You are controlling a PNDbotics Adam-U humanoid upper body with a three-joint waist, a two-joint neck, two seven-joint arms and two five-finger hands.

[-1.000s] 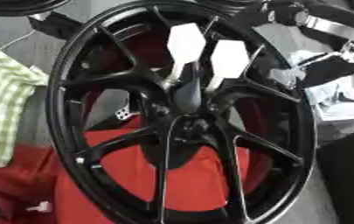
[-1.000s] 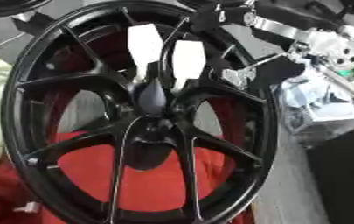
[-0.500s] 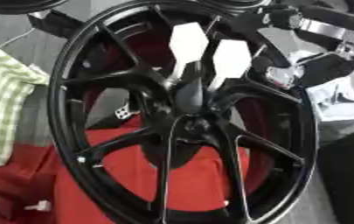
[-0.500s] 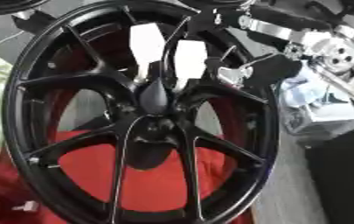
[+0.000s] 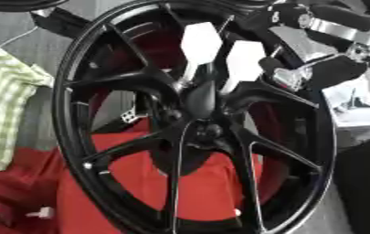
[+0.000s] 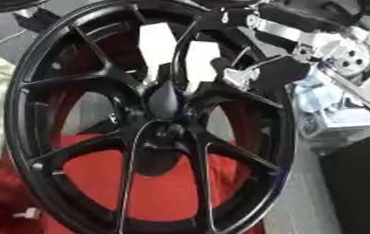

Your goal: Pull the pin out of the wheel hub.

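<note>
Wheel hub (image 5: 200, 103) sits at the centre of the black wheel (image 5: 76, 137), which fills the view above a red cloth (image 5: 132, 183). Two white hexagon-headed pins (image 5: 201, 43) project from the hub toward the far side. Right hand (image 6: 256, 73) touches the right pin; finger state cannot be determined.

right hand (image 6: 267, 73) — upper right, fingers unclear

The wheel (image 5: 196, 128) is glossy black, with two white hexagon-headed pieces (image 5: 200, 42) near its hub. Beneath it lies red cloth (image 5: 132, 183); a green-and-white checked fabric (image 5: 4, 105) sits at the left on a grey surface (image 5: 40, 119).
</note>
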